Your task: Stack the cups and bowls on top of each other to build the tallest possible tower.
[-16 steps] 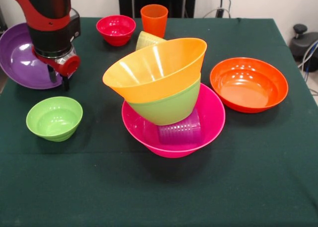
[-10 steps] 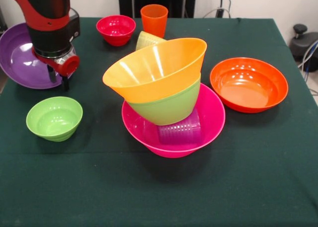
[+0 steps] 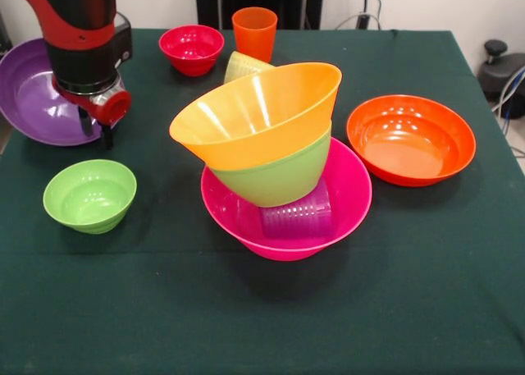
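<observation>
The tower (image 3: 275,157) has four pieces; six pieces wait on the table (image 3: 410,293). The gripper (image 3: 94,131) jaws grip the purple bowl (image 3: 29,96).

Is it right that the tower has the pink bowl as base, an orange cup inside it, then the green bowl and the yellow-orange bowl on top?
Not quite. The front view shows that the cup lying in the pink bowl is the purple cup, not an orange one; the orange cup stands apart at the table's far side. The green bowl and the yellow-orange bowl do sit above it, tilted.
</observation>
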`<state>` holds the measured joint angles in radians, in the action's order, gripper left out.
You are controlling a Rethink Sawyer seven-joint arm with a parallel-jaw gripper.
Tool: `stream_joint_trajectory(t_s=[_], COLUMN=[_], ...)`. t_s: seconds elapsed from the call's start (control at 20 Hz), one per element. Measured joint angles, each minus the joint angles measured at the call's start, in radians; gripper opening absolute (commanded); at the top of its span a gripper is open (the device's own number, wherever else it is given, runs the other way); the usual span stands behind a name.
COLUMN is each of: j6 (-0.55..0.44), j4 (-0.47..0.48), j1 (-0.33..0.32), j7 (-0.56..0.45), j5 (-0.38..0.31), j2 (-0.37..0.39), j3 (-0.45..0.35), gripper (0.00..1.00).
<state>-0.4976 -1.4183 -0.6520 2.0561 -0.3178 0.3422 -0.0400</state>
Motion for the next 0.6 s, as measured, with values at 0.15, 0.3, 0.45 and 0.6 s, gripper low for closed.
stream_joint_trajectory(t_s=[0.15, 0.3, 0.45, 0.6], j6=[-0.001, -0.005, -0.016, -0.038], j4=[-0.010, -0.030, -0.045, -0.057], j1=[-0.005, -0.019, -0.032, -0.044], j7=[0.000, 0.000, 0.000, 0.000], j5=[0.000, 0.000, -0.001, -0.001], j2=[0.019, 0.064, 0.100, 0.136], j3=[-0.002, -0.002, -0.003, -0.003], gripper=[0.00, 0.00, 0.00, 0.00])
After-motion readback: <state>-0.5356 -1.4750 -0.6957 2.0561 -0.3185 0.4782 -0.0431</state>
